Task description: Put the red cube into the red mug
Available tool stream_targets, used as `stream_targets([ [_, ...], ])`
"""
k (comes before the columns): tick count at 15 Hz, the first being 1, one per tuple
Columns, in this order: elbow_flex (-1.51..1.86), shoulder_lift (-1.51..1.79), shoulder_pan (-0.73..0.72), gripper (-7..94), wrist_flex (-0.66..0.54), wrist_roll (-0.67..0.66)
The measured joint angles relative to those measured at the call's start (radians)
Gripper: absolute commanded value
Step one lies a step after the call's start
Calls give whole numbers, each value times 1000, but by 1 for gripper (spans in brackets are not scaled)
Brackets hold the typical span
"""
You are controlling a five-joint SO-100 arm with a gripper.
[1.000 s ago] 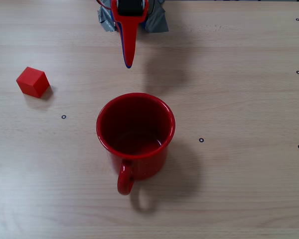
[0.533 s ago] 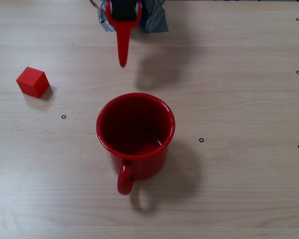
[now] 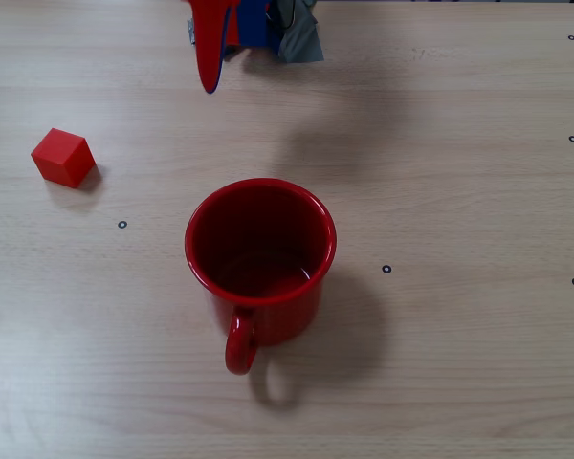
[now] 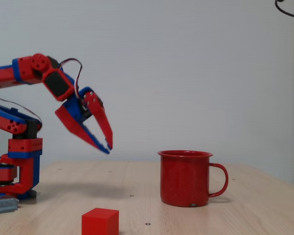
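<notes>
The red cube (image 3: 63, 158) rests on the wooden table at the left, well apart from everything; in the side-on fixed view the red cube (image 4: 100, 221) is at the front. The red mug (image 3: 260, 244) stands upright mid-table and looks empty, its handle pointing to the near edge; side-on, the red mug (image 4: 185, 178) has its handle to the right. My red-and-blue gripper (image 3: 210, 84) hangs in the air at the top edge, far from the cube. Side-on, the gripper (image 4: 108, 146) points down-right with its fingertips together and nothing between them.
Grey tape (image 3: 301, 40) holds the arm's base at the table's far edge. The base and lower arm (image 4: 20, 164) stand at the left in the side-on view. Small black ring marks (image 3: 386, 269) dot the table.
The gripper has swung left and drawn back toward the top edge in the overhead view. Cube and mug have not moved.
</notes>
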Motion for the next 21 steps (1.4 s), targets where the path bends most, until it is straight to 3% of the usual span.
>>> stream_targets([
  [6,-380,-273,87,0,233,20],
  [21,-1157,-916,407,0,477,-38],
])
